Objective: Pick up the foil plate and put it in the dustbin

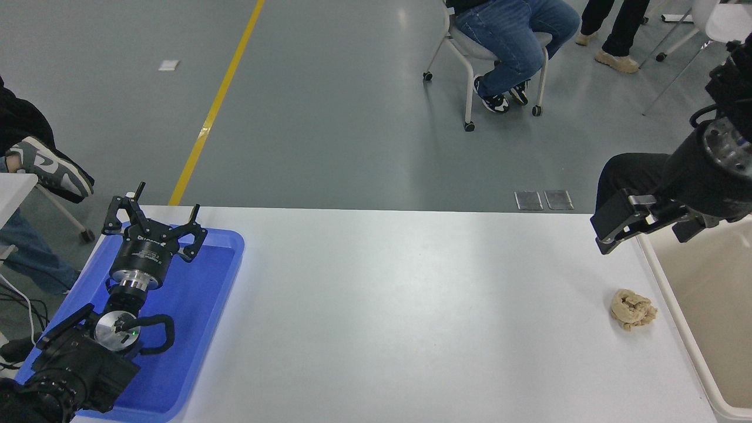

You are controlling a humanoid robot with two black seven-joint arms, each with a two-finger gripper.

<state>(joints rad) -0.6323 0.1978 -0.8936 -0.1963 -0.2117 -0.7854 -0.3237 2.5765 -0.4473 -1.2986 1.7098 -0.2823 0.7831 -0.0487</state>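
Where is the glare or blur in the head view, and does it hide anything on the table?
Head view: soft glare patches on the white table and the floor wash out nothing. The tan paper wad is sharp with a faint shadow. The right end effector looks slightly soft; the dustbin is cropped at the frame's right edge.

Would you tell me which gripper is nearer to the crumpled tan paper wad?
Right. The right gripper hangs just beyond the paper wad, by the dustbin; the left gripper is parked over the blue tray.
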